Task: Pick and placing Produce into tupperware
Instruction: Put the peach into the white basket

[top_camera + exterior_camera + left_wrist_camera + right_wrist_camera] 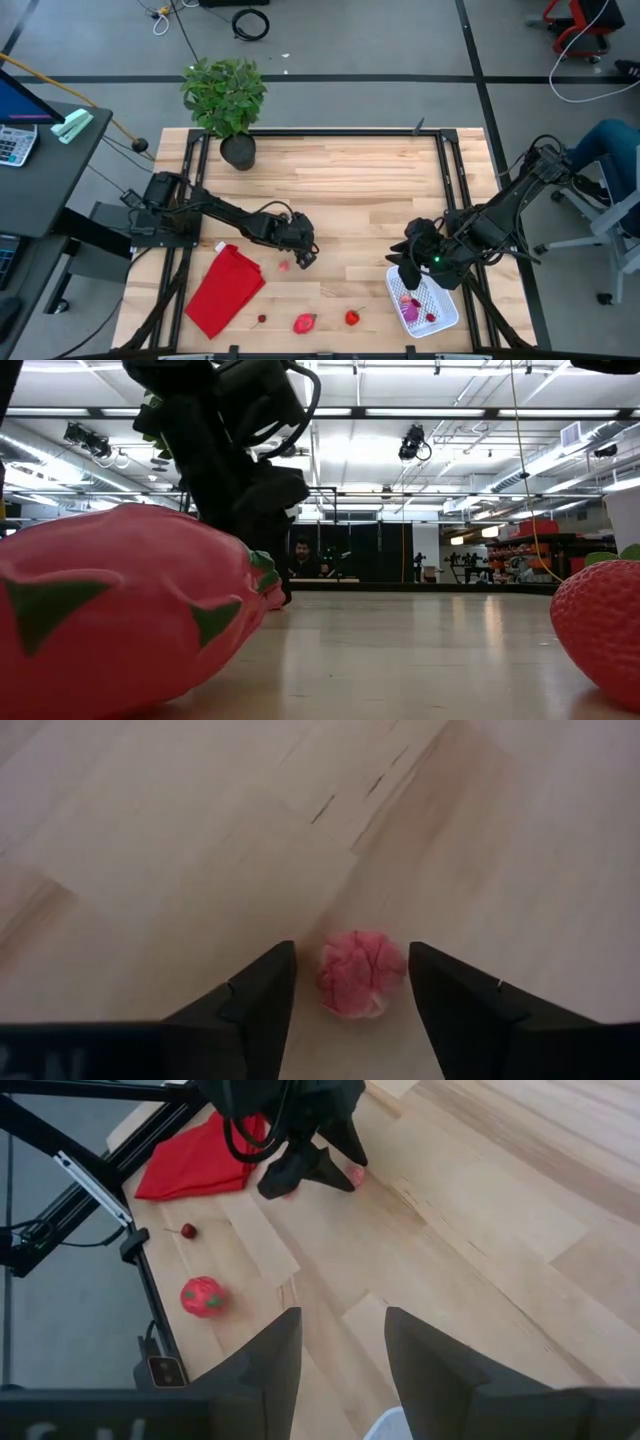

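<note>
In the left wrist view a small pink round fruit (360, 975) lies on the wooden table between my left gripper's (352, 958) open fingers, which stand on either side of it with small gaps. From above, that gripper (303, 255) sits right of the red cloth (225, 290). Near the table's near edge lie a cherry (262, 319), a pink dragon fruit (304, 322) and a strawberry (352, 318). The white perforated tupperware (447, 312) holds pink and purple pieces (410, 306). My right gripper (408, 272) hovers open over its left end.
A potted plant (228, 100) stands at the table's far left. Black frame rails (180, 200) run along both sides. The red cloth lies flat by the left rail. Bare wood stretches across the middle and far part of the table (350, 180).
</note>
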